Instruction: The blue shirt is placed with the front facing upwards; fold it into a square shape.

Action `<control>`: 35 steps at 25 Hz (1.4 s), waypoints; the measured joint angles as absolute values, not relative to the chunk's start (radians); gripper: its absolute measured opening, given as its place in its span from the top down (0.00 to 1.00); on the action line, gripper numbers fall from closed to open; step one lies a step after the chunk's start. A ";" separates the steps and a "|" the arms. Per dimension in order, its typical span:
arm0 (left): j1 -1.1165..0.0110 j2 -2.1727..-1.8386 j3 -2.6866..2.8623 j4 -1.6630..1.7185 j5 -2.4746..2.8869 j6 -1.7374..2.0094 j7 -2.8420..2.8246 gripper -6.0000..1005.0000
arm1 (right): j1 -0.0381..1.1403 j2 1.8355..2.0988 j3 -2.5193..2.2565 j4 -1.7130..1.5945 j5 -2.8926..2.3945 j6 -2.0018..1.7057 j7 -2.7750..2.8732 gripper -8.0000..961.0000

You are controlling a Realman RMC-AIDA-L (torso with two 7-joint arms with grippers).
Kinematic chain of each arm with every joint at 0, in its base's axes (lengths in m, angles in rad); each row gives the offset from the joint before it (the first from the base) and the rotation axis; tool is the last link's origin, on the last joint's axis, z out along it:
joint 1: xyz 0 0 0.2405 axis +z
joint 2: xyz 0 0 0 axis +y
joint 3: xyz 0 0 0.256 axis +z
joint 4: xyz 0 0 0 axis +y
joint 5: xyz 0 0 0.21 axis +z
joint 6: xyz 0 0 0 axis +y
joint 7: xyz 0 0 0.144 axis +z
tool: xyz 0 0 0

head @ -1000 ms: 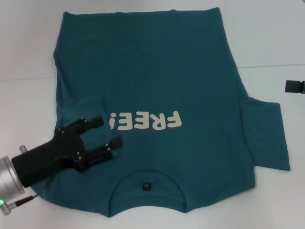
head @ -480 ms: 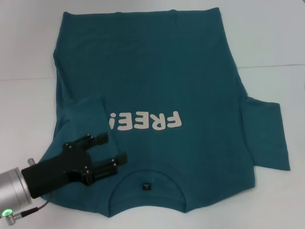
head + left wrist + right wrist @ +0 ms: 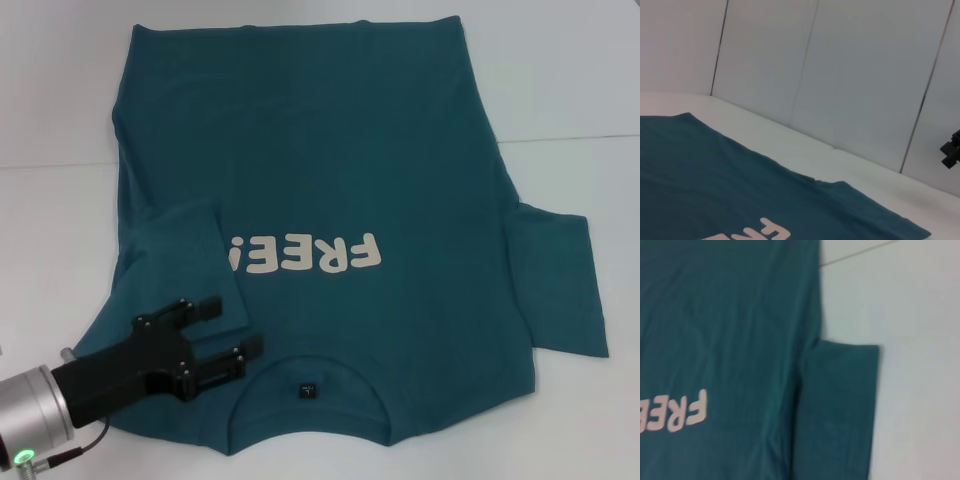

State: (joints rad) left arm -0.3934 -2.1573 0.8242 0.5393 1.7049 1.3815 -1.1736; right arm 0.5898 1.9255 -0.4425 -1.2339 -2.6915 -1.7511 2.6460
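Blue shirt [image 3: 330,200] lies flat on the white desk [image 3: 580,90], front up, "FREE!" lettering [image 3: 305,255] reading upside down in the head view. Collar [image 3: 310,385] toward the near edge of the desk, hem toward the far edge. It covers most of the desk's middle.

Left sleeve [image 3: 185,255] — already folded inward, lying on the shirt body just beside the lettering. Right sleeve [image 3: 560,280] still spread out flat on the desk toward the right edge; the right wrist view shows it clearly, unfolded.

Left gripper [image 3: 228,328] sits low over the shirt's left shoulder area near the near-left corner of the desk, between the folded sleeve and the collar. Fingers [image 3: 205,305] spread wide, nothing between them; whether they touch the cloth — cannot tell.

Right gripper: out of the head view. A small dark part [image 3: 951,150] shows at the edge of the left wrist view, well apart from the shirt; too little visible to read its fingers.
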 joint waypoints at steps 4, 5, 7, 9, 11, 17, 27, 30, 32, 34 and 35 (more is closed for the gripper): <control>-0.394 -2.159 0.825 0.538 1.706 1.378 -1.174 0.17 | 0.577 1.926 -0.436 -1.200 -2.688 -1.719 2.646 0.04; -0.393 -2.159 0.825 0.538 1.706 1.380 -1.175 0.17 | 0.577 1.927 -0.428 -1.186 -2.683 -1.716 2.646 0.04; -0.392 -2.159 0.825 0.537 1.706 1.383 -1.176 0.17 | 0.577 1.925 -0.407 -1.147 -2.665 -1.709 2.643 0.04; -0.393 -2.159 0.825 0.534 1.706 1.386 -1.176 0.17 | 0.577 1.917 -0.398 -1.112 -2.656 -1.694 2.641 0.04; -0.394 -2.159 0.825 0.529 1.706 1.386 -1.175 0.17 | 0.577 1.912 -0.404 -1.101 -2.657 -1.677 2.641 0.04; -0.395 -2.160 0.825 0.526 1.703 1.388 -1.175 0.17 | 0.576 1.917 -0.422 -1.094 -2.664 -1.648 2.627 0.04; -0.409 -2.163 0.836 0.515 1.706 1.388 -1.173 0.17 | 0.570 1.924 -0.485 -1.017 -2.683 -1.531 2.601 0.04; -0.415 -2.162 0.836 0.515 1.706 1.388 -1.173 0.17 | 0.574 1.926 -0.486 -0.982 -2.681 -1.504 2.589 0.04; -0.418 -2.161 0.836 0.515 1.706 1.387 -1.173 0.17 | 0.575 1.926 -0.485 -0.953 -2.671 -1.478 2.580 0.04; -0.420 -2.161 0.836 0.516 1.706 1.387 -1.174 0.17 | 0.576 1.926 -0.482 -0.924 -2.654 -1.458 2.568 0.04; -0.421 -2.161 0.836 0.516 1.706 1.386 -1.174 0.17 | 0.576 1.924 -0.480 -0.909 -2.645 -1.448 2.563 0.04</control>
